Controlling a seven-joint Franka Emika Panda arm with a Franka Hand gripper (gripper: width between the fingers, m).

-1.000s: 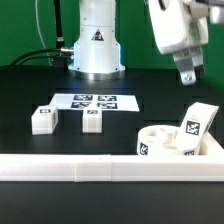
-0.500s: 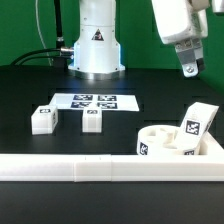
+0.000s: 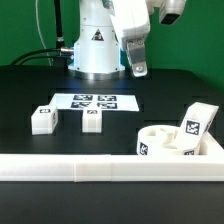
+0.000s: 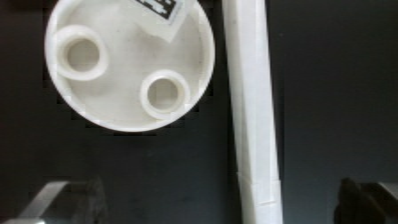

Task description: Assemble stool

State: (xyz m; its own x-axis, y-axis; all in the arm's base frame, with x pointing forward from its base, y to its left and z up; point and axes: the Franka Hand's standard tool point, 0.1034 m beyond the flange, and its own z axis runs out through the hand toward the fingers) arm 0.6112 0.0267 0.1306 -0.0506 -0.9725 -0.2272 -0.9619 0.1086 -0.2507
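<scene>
1. The claw [image 3: 138, 62] hangs wide open and empty, well above the parts;
2. the seat [image 3: 165, 141] lies against the rail [image 3: 90, 168] at the exterior view's right, likely braced for screwing; a tilted leg [image 3: 198, 122] stands on it;
3. a loose leg [image 3: 42, 119] and a second leg [image 3: 92, 120] wait beside the marker board [image 3: 95, 101].

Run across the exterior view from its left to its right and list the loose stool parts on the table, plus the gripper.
left leg → second leg → gripper → seat
</scene>
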